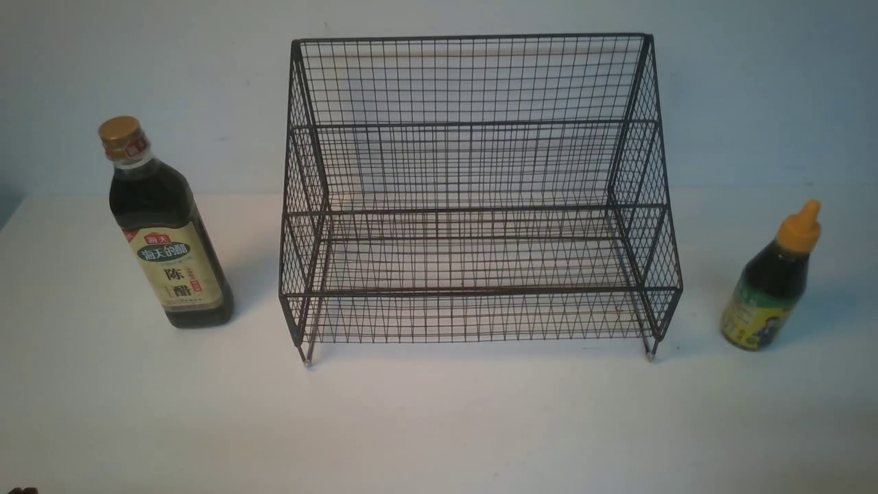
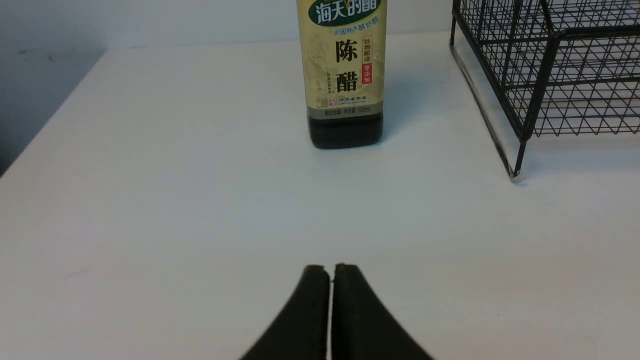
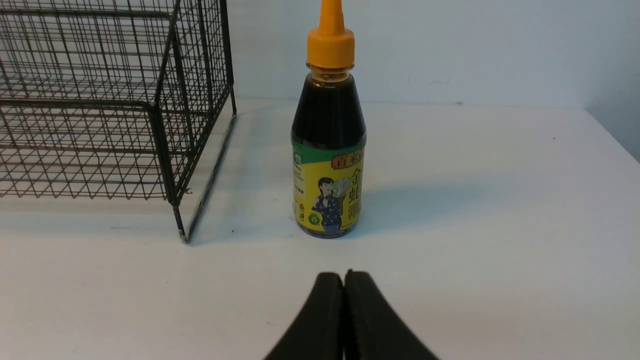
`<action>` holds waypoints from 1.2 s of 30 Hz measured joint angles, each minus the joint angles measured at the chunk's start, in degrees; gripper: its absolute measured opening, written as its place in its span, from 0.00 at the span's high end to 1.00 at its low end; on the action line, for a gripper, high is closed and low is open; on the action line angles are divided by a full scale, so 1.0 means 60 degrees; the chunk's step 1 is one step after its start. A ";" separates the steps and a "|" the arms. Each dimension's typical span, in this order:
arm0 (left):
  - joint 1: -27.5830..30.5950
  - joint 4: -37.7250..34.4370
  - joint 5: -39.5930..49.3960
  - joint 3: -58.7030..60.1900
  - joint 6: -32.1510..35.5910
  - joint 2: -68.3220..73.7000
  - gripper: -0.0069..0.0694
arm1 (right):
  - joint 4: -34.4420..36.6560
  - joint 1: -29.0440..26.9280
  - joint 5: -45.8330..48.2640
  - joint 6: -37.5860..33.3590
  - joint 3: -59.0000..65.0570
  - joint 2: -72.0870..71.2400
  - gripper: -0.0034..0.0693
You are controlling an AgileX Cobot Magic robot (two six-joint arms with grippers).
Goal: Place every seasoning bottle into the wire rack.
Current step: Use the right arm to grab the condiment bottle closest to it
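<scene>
In the front view, nothing is done yet. The wire rack point(image 1: 480, 291) stands empty in the middle of the table point(image 1: 439, 425). The tall bottle point(image 1: 171, 254) stands on the robot's left of it. The short bottle point(image 1: 772, 288) stands on the robot's right. Both bottles are upright and not touching the rack. Both still have to go in. No jaws show here.

In the left wrist view, the left gripper point(image 2: 332, 270) has its jaws pressed together and holds nothing. The tall bottle point(image 2: 344, 75) is straight ahead of the jaws, with bare table in between. The rack's corner post point(image 2: 537, 90) is ahead and off to the side, toward the other arm. The table edge runs along the other side, so there is less room there.

In the right wrist view, the right gripper point(image 3: 344, 275) also has its jaws pressed together, with nothing in them. The short bottle point(image 3: 328, 150) is near, straight ahead of the jaws. The rack's corner and foot are just beside the bottle, toward the other arm. I think the jaws must open first, and the rack's front rail is something to lift over.
</scene>
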 joint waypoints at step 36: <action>0.0000 0.0000 0.0000 0.0000 0.0000 0.0000 0.92 | 0.4176 0.0000 -0.4967 0.1217 0.0075 0.0000 0.97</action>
